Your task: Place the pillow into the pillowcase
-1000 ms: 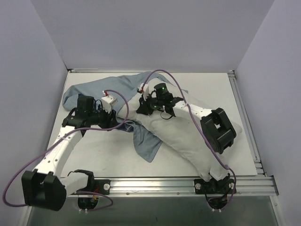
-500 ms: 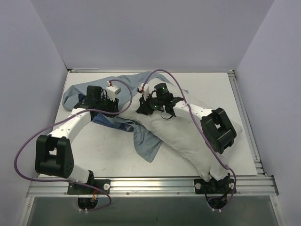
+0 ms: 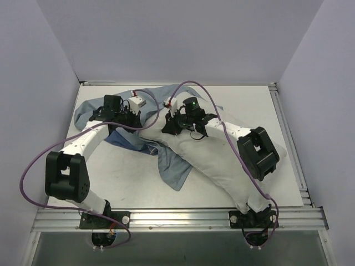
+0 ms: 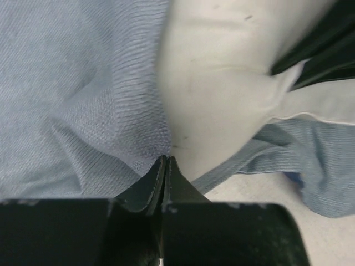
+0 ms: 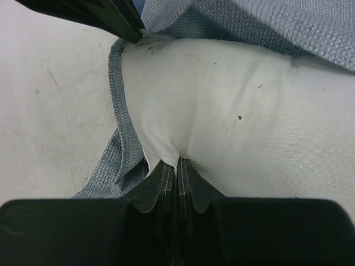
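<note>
Robot lab, enclosed test cell.
- Plain pale panels point(image 3: 177, 39) box in a white surface point(image 3: 244, 105) on three sides.
- Slotted aluminium rail point(image 3: 183, 217) along the near edge; a second rail point(image 3: 285, 138) up the right side.
- Left arm point(image 3: 83, 145) and right arm point(image 3: 233, 132), white and black, stand with their bases at the near rail.
- Purple cable point(image 3: 191, 83) loops loose over the arms.
- Bedding on the bare surface: white pillow point(image 3: 216, 160) pinched by the right tool point(image 5: 178, 163), blue pillowcase point(image 3: 171, 166) by the left tool point(image 4: 165, 162).

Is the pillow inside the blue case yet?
Mostly out: the pillow lies bare across the table; only its far end meets the pillowcase.
</note>
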You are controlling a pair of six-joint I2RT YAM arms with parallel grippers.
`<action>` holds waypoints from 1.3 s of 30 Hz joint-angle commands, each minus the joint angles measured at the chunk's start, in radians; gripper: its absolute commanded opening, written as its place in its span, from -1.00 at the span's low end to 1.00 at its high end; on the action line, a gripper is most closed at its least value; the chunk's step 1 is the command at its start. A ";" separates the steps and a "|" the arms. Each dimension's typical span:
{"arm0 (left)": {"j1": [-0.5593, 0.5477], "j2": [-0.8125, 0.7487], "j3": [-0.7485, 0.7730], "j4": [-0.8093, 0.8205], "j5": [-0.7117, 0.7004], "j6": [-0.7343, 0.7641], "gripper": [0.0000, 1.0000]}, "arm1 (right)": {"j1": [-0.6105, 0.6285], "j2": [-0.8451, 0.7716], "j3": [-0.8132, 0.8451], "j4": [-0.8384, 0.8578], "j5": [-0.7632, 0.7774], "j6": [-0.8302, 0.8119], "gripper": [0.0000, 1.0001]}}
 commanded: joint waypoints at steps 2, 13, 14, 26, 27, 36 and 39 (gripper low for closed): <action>-0.006 -0.128 0.096 -0.072 0.289 0.017 -1.00 | -0.015 -0.007 0.049 -0.058 0.004 0.063 -1.00; -0.170 -0.369 0.043 -0.146 0.569 -0.426 -1.00 | -0.012 0.002 0.160 0.023 0.046 0.550 -1.00; -0.181 -0.376 0.017 -0.136 0.558 -0.437 -1.00 | -0.013 -0.002 0.152 0.037 0.028 0.585 -1.00; -0.140 -0.377 -0.010 -0.242 0.333 -0.160 0.08 | -0.278 -0.461 0.008 -0.719 -0.161 0.019 0.51; -0.149 -0.331 0.026 -0.232 0.294 -0.145 0.40 | -0.317 -0.452 0.041 -0.719 -0.132 0.030 0.56; -0.221 0.198 0.684 -0.169 -0.074 -0.169 0.72 | -0.529 0.063 0.656 -0.750 0.093 0.174 0.92; -0.227 0.445 0.863 -0.173 -0.122 -0.233 0.72 | -0.538 0.194 0.785 -0.770 0.022 0.227 0.92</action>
